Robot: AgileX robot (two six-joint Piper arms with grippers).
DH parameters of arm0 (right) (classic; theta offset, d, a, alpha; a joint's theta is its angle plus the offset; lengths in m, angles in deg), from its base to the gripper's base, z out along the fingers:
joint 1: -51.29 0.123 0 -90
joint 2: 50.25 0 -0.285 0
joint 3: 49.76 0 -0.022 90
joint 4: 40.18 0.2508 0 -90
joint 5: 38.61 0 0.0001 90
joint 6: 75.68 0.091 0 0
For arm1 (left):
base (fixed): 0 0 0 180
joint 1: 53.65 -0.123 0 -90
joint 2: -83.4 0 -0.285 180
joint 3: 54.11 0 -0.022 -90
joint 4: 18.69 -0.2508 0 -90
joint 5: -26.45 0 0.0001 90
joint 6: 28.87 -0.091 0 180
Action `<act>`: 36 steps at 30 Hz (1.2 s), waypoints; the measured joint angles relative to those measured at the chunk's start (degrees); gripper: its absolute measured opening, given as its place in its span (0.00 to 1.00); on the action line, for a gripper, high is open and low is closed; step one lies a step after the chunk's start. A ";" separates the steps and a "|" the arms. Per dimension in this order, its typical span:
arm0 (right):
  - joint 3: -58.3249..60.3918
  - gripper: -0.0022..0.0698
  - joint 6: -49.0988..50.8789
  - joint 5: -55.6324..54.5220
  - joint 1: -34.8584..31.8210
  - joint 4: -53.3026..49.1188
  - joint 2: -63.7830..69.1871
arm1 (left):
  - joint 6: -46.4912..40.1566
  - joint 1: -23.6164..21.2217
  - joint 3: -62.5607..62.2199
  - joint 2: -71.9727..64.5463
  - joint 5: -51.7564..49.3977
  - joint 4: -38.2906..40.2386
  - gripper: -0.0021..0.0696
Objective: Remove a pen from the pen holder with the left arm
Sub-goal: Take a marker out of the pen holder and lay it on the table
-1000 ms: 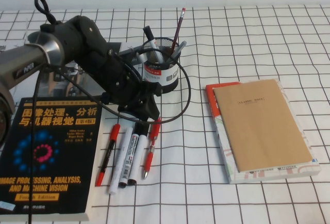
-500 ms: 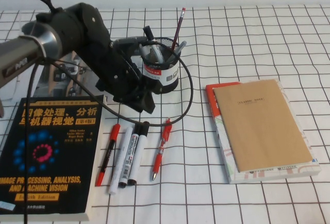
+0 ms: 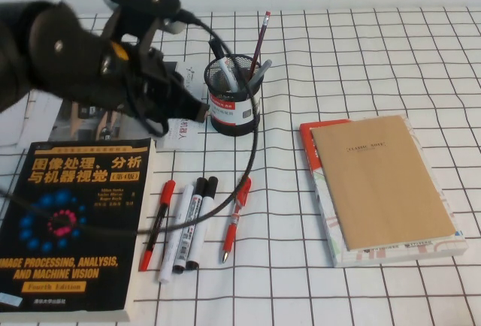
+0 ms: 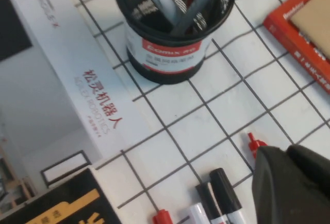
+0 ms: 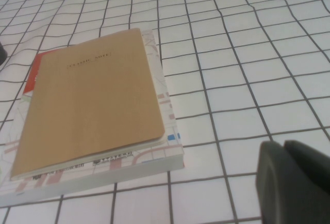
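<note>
Pen removal, left arm: judged done, or nearly.

My left gripper [image 4: 286, 154] hung above the table just to the left of the pen holder [image 3: 234, 95], fingers pressed together and holding nothing. A red pen [image 3: 236, 218] lay flat on the grid cloth in front of the holder, clear of it, beside a row of markers [image 3: 197, 221] and a second red pen [image 3: 156, 224] next to the book [image 3: 71, 228]. The holder stood upright with a pencil [image 3: 261, 40] and several pens inside. I could not tell which pen on the cloth came from the holder. As I judged it, only parking the arm remained. My right gripper [image 5: 282, 149] sat closed and empty over bare cloth near the notebook [image 5: 87, 100].
</note>
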 joint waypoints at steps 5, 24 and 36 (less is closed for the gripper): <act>0.00 0.01 0.00 0.00 0.00 0.00 0.00 | 0.00 0.00 22.03 14.76 20.71 -0.38 0.03; 0.00 0.01 0.00 0.00 0.00 0.00 0.00 | 0.00 0.00 61.44 59.69 32.91 -5.96 0.03; 0.00 0.01 0.00 0.00 0.00 0.00 0.00 | 0.00 0.00 73.03 68.23 32.91 -10.05 0.03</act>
